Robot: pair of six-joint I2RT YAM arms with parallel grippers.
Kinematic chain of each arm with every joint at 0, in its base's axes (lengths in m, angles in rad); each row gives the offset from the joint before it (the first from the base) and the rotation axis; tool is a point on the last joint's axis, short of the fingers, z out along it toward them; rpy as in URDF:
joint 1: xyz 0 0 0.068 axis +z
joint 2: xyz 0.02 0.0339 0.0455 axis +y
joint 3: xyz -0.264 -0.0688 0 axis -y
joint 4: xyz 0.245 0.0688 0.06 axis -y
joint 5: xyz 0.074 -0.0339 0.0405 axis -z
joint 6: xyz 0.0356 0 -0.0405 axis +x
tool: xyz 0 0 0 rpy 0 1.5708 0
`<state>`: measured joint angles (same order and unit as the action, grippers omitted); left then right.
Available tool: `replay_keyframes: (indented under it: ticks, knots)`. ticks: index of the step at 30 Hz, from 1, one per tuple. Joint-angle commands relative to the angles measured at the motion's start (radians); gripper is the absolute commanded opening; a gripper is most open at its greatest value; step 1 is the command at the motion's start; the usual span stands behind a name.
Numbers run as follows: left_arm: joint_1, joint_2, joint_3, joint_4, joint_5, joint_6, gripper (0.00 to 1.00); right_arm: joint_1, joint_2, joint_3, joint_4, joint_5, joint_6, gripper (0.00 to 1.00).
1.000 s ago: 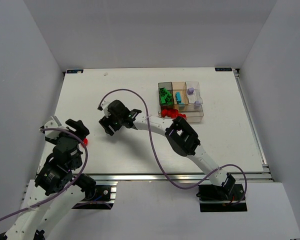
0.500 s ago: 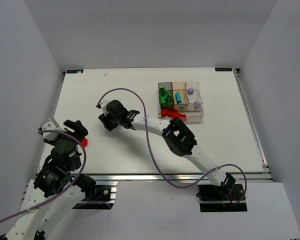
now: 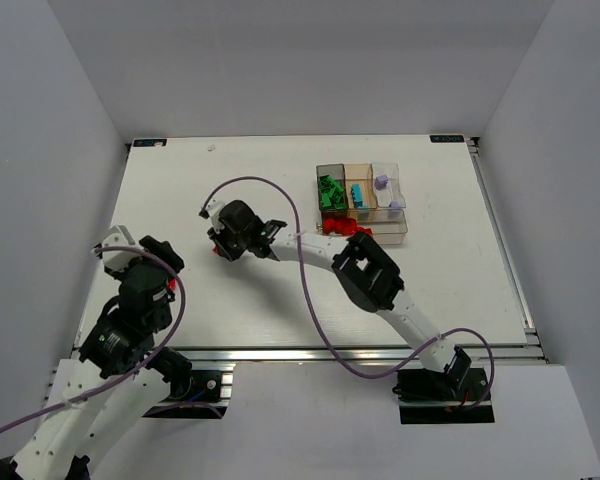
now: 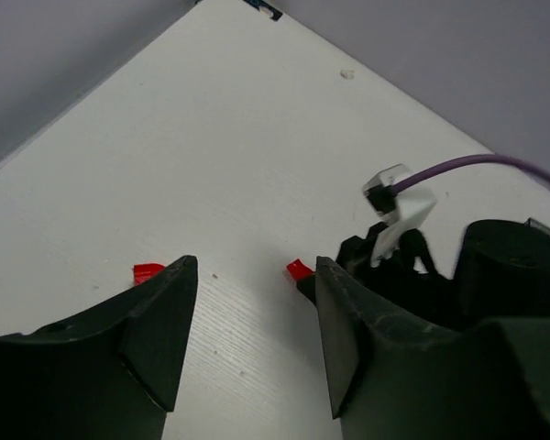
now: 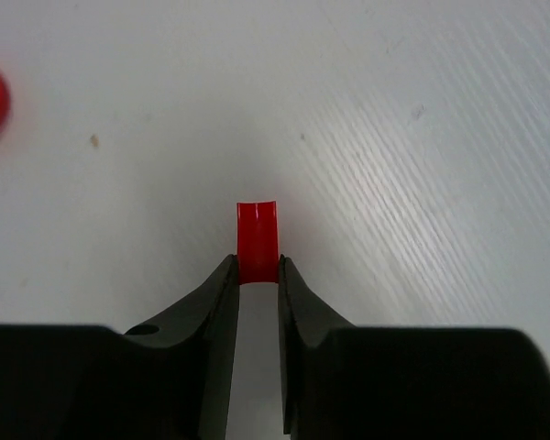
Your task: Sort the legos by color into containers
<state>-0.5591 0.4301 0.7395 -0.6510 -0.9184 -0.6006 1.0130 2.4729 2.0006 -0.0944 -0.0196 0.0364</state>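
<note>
A red lego (image 5: 258,234) sits pinched between the right tool's (image 5: 257,272) fingertips.

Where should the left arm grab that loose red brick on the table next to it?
Pinch the red brick by two opposite side walls, coming straight down from above. It lies low and flat on the table, so only its sides offer a hold. The open left gripper would probably need to centre over it first, since the brick sits well below its jaws.
</note>
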Motion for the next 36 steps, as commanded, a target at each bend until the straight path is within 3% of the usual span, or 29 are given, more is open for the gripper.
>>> replay_keyframes:
  ticks: [1, 4, 7, 11, 14, 21, 29, 32, 36]
  knots:
    - [0.004, 0.09, -0.008, -0.006, 0.059, -0.033, 0.63, -0.057, -0.259, -0.068, -0.02, -0.121, -0.03, 0.0]
    - [0.004, 0.171, -0.003, -0.016, 0.102, -0.073, 0.62, -0.122, -0.461, -0.202, -0.082, -0.267, -0.171, 0.0]
    - [0.004, 0.246, -0.005, -0.007, 0.173, -0.126, 0.69, -0.207, -0.682, -0.405, -0.1, -0.339, -0.268, 0.0]
    - [0.014, 0.314, 0.003, -0.024, 0.249, -0.18, 0.86, -0.3, -0.918, -0.642, -0.175, -0.284, -0.395, 0.0]
    - [0.034, 0.349, 0.015, -0.029, 0.294, -0.192, 0.91, -0.402, -0.988, -0.72, -0.249, -0.254, -0.475, 0.0]
    - [0.126, 0.459, 0.034, -0.032, 0.452, -0.191, 0.97, -0.576, -0.976, -0.867, -0.246, -0.253, -0.653, 0.0]
    - [0.252, 0.469, 0.031, -0.048, 0.524, -0.163, 0.98, -0.631, -0.801, -0.774, -0.269, -0.299, -0.704, 0.01]
    - [0.287, 0.466, 0.014, -0.045, 0.549, -0.151, 0.98, -0.639, -0.749, -0.738, -0.269, -0.296, -0.716, 0.08]
    - [0.361, 0.481, 0.006, -0.052, 0.567, -0.136, 0.98, -0.649, -0.717, -0.701, -0.309, -0.316, -0.727, 0.49]
